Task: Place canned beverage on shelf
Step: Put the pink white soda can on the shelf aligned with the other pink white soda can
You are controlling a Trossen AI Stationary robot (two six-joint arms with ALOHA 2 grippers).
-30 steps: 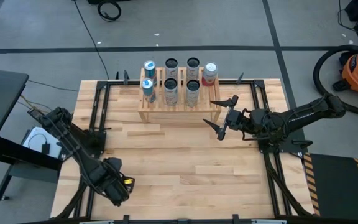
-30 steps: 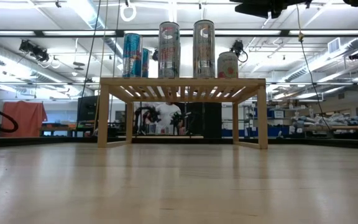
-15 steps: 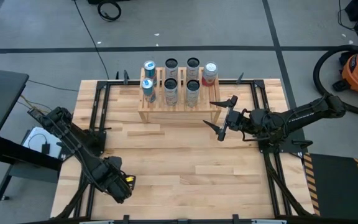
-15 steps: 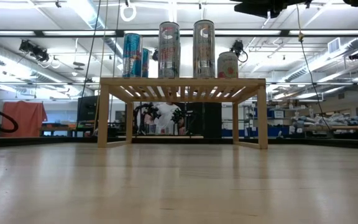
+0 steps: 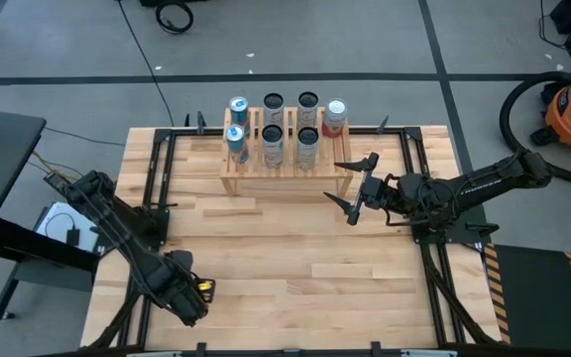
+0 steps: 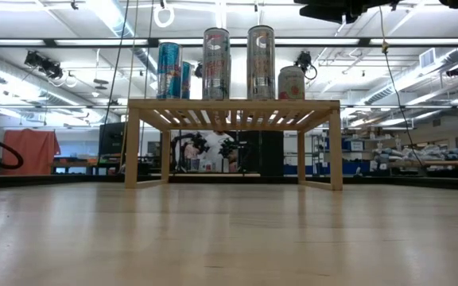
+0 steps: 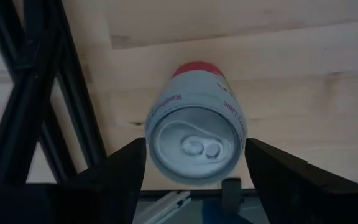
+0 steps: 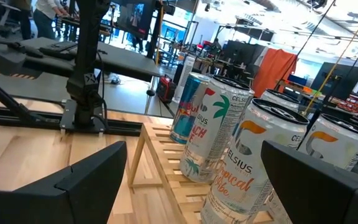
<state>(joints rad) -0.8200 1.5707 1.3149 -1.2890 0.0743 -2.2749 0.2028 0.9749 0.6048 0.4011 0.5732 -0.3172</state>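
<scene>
From above my left fingers [image 5: 188,297] hide the can [image 7: 196,132]; the wrist view shows them clamped on its silver top and red-and-white side, down at seven o'clock on the tabletop [image 5: 295,248]. My right fingers [image 5: 355,188] hang spread and empty beside the slatted shelf [image 5: 285,174] at twelve o'clock, seven cans standing there.

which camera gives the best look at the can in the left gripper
The left wrist view: the can fills the picture, lid toward the camera, between the left gripper's fingers. In the high view the arm hides it; the other views miss it.
</scene>
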